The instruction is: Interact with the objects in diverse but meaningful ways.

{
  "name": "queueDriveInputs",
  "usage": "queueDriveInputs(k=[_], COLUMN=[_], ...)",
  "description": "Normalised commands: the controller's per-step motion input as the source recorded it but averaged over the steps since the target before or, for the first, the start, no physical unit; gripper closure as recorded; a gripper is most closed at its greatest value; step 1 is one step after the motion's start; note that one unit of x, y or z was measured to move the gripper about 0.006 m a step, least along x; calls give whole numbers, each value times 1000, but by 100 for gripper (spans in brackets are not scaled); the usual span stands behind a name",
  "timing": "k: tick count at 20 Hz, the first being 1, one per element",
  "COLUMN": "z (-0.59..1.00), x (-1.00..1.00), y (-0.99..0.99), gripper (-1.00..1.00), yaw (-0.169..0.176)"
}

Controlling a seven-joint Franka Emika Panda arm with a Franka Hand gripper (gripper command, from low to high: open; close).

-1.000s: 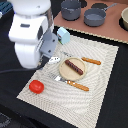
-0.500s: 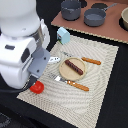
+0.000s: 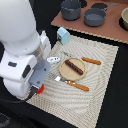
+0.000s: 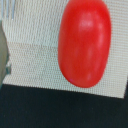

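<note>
The round red tomato (image 4: 84, 42) fills much of the wrist view, lying on the woven mat near its edge. In the exterior view only a red sliver of the tomato (image 3: 40, 89) shows under my gripper (image 3: 35, 83), which hangs right above it. My fingers are mostly hidden in the exterior view, but one shows at the wrist view's left edge. The dark brown sausage (image 3: 74, 67) lies on a round wooden plate (image 3: 64, 72). The light blue carton (image 3: 63, 35) stands at the mat's far corner. A white elongated piece (image 3: 54, 59) lies beside the plate.
Two orange-handled utensils (image 3: 91, 61) (image 3: 78, 85) flank the plate on the beige mat (image 3: 100, 85). Grey pots (image 3: 71, 9) (image 3: 95, 16) stand on a brown board at the back. My white arm (image 3: 20, 45) covers the exterior view's left side.
The arm has swung toward the exterior view's lower left and come down over the tomato, which now is mostly covered. The other objects have not moved.
</note>
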Motion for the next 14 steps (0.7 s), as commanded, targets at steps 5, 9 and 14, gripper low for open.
queueDriveInputs(k=[5,9,14], z=[-474,-486,-362], x=[38,0,0], y=[-124,-156,-141], gripper=[-100,100,100], yaw=[-58,-58,-56])
